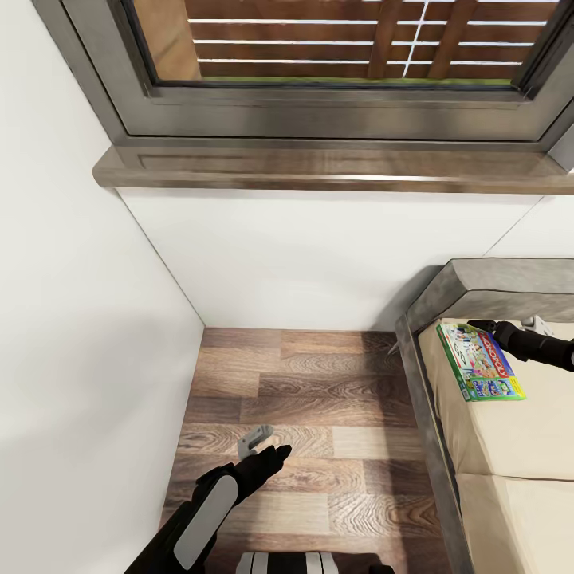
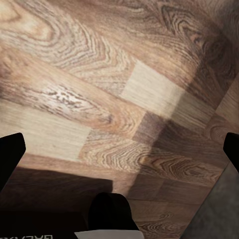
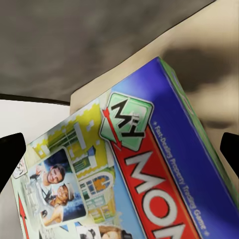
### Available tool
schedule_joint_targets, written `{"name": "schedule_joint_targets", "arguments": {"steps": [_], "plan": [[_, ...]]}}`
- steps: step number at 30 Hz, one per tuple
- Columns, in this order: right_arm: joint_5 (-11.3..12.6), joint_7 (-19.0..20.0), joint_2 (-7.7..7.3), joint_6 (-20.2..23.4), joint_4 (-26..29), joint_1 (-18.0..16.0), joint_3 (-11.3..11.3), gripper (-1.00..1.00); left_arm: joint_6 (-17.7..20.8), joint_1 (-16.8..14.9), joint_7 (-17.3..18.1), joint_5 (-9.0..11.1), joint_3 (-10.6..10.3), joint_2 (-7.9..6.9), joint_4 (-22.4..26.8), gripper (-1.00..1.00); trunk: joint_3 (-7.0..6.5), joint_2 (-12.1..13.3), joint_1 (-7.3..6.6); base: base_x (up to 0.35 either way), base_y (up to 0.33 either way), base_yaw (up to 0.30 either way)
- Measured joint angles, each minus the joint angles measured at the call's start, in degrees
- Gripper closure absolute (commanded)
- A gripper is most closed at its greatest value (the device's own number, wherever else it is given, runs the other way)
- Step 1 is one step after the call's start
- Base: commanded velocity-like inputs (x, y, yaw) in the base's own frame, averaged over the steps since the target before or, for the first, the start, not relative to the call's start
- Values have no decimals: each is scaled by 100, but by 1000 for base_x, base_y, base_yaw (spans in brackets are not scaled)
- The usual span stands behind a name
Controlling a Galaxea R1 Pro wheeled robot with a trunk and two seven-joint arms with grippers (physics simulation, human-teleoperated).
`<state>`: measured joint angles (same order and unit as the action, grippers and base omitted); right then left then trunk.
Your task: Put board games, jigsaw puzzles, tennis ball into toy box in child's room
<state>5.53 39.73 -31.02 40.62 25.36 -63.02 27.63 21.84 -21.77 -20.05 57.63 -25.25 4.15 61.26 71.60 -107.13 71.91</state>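
A white-green "Monopoly" board game (image 1: 479,361) lies flat on the bed's tan mattress (image 1: 498,454), near the headboard end. My right gripper (image 1: 481,325) reaches in from the right and hovers over the box's far end. In the right wrist view the box lid (image 3: 144,174) is very close, and the gripper (image 3: 119,152) is open with its dark fingertips (image 3: 10,155) spread wide on either side of the lid, not touching it. My left gripper (image 1: 267,448) hangs open over the wooden floor (image 2: 99,99) with nothing in it. The toy box, table, jigsaw puzzles and tennis ball are out of view.
The grey upholstered bed frame (image 1: 421,375) runs along the right. A white wall (image 1: 319,255) with a window and wooden sill (image 1: 319,169) stands ahead, and another wall (image 1: 72,319) closes the left. Wooden floor (image 1: 319,414) lies between.
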Motion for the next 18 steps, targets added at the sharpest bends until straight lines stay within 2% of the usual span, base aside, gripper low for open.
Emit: {"name": "schedule_joint_targets", "arguments": {"steps": [18], "plan": [[-3, 0, 0, -1, 0, 1, 0, -100, 0, 0, -1, -2, 1, 2, -1, -100, 0, 0, 0, 0, 0, 0]]}}
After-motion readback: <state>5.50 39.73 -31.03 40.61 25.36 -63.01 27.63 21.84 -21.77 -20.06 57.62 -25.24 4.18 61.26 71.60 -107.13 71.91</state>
